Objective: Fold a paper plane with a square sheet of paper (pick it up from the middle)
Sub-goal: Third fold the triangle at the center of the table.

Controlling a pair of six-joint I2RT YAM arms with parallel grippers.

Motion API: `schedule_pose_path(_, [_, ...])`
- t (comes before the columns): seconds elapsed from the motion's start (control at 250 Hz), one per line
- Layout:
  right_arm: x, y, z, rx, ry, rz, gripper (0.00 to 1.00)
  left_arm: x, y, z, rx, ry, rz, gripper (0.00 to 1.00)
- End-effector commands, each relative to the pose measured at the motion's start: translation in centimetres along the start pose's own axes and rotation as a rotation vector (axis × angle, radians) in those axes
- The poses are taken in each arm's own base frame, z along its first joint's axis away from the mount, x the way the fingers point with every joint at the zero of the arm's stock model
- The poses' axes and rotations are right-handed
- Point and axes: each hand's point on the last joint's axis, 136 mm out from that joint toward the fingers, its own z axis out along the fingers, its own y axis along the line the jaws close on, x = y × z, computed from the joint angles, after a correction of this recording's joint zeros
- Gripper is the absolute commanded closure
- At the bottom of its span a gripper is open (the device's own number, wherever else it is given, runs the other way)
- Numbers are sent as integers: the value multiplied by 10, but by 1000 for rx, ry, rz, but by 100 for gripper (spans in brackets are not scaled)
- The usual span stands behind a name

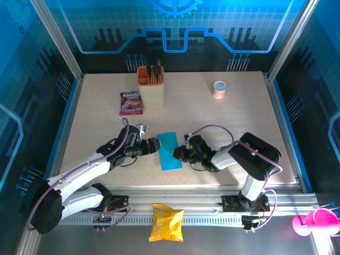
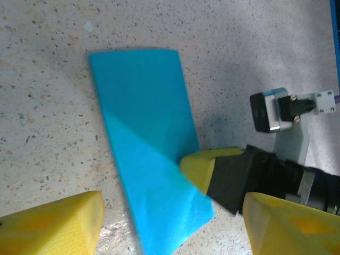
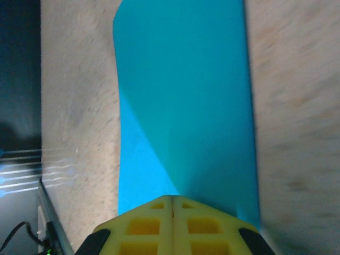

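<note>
The square sheet of paper (image 1: pixel 169 150) lies mid-table as a narrow cyan-blue rectangle, apparently folded in half. A diagonal bend crosses it (image 2: pixel 146 154), and its near end looks raised and blurred. My right gripper (image 1: pixel 178 154) is shut with its tips (image 3: pixel 173 199) on the paper's (image 3: pixel 183 95) right long edge, where the bend ends; its yellow fingertip (image 2: pixel 199 167) also shows in the left wrist view. My left gripper (image 1: pixel 155 144) is open at the paper's left side, its fingers (image 2: pixel 53 226) hovering above the edge without touching it.
An orange-cream holder (image 1: pixel 151 85) and a pink-purple snack packet (image 1: pixel 130 102) stand at the back left. A small round tin (image 1: pixel 219 88) sits at the back right. The yellow crisp bag (image 1: pixel 166 222) lies below the front rail, and a pink object (image 1: pixel 316 221) at the lower right.
</note>
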Motion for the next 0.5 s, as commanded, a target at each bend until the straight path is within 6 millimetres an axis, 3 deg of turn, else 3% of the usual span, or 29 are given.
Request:
schedule_pose_path(0.0, [50,-66,3,243,92,112,100,-7,-12,2,18,1,46,29])
schedule_pose_path(0.288, [43,-69,-11,370,68,60,100,-2,-11,16,8,36,49,29])
schedule_pose_path(0.495, [36,-57,-17,410,101,-31,100,1,-15,25,20,51,42,28])
